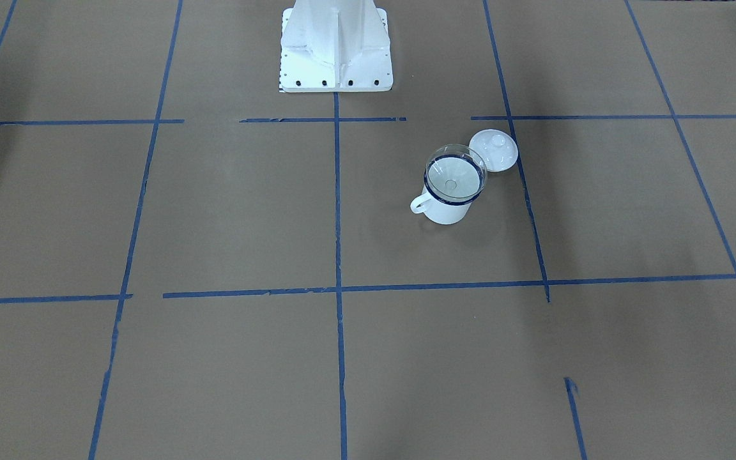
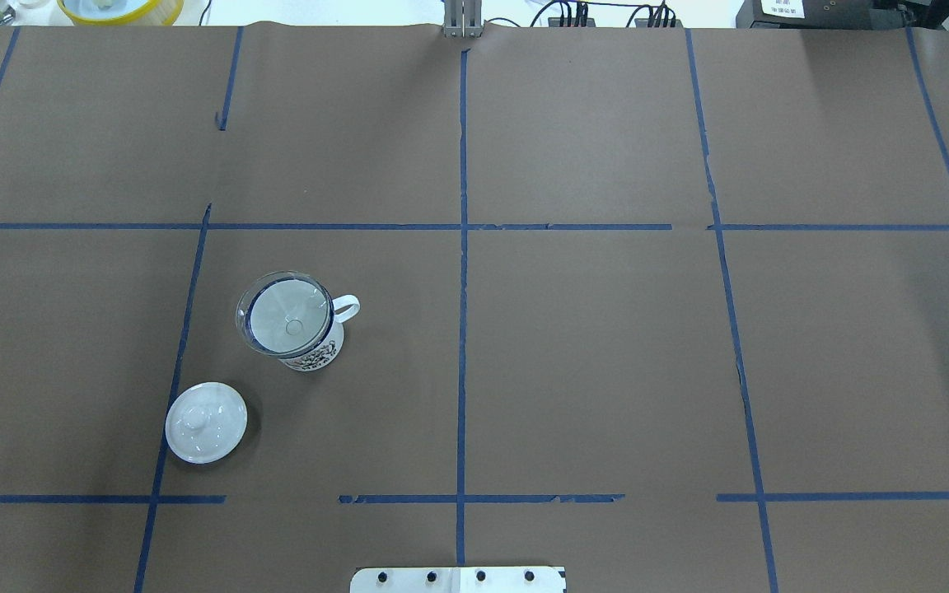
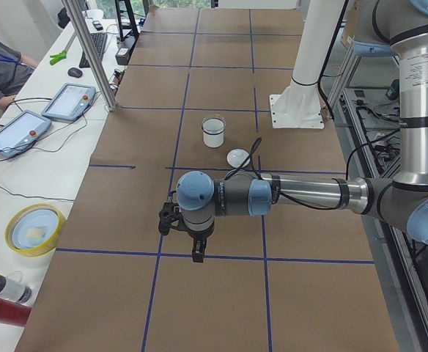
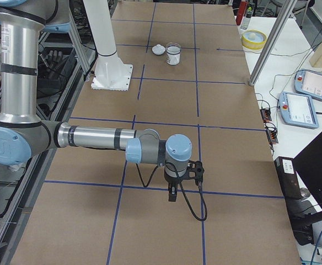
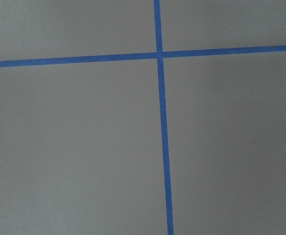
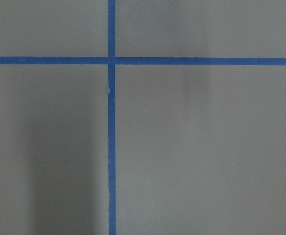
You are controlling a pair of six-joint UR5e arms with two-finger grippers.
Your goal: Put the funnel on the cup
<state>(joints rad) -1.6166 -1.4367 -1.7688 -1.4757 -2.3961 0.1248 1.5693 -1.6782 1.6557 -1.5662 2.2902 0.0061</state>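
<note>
The transparent funnel point(image 1: 452, 171) sits in the mouth of the cup point(image 1: 446, 212), a white enamel mug with a dark blue rim, and its stem hangs inside. In the overhead view the funnel point(image 2: 284, 315) covers the cup point(image 2: 316, 352), whose handle points right. Neither gripper is near them. My left gripper point(image 3: 196, 255) hangs over the table's left end, far from the cup point(image 3: 213, 133), and shows only in the exterior left view. My right gripper point(image 4: 172, 195) hangs over the right end and shows only in the exterior right view. I cannot tell whether either is open or shut.
A round white knobbed lid point(image 2: 206, 422) lies flat on the brown paper beside the cup. The robot's white base point(image 1: 336, 57) stands at the table's near middle. A yellow bowl point(image 3: 34, 229) and two tablets point(image 3: 16, 130) lie on the side table. Both wrist views show only paper and blue tape.
</note>
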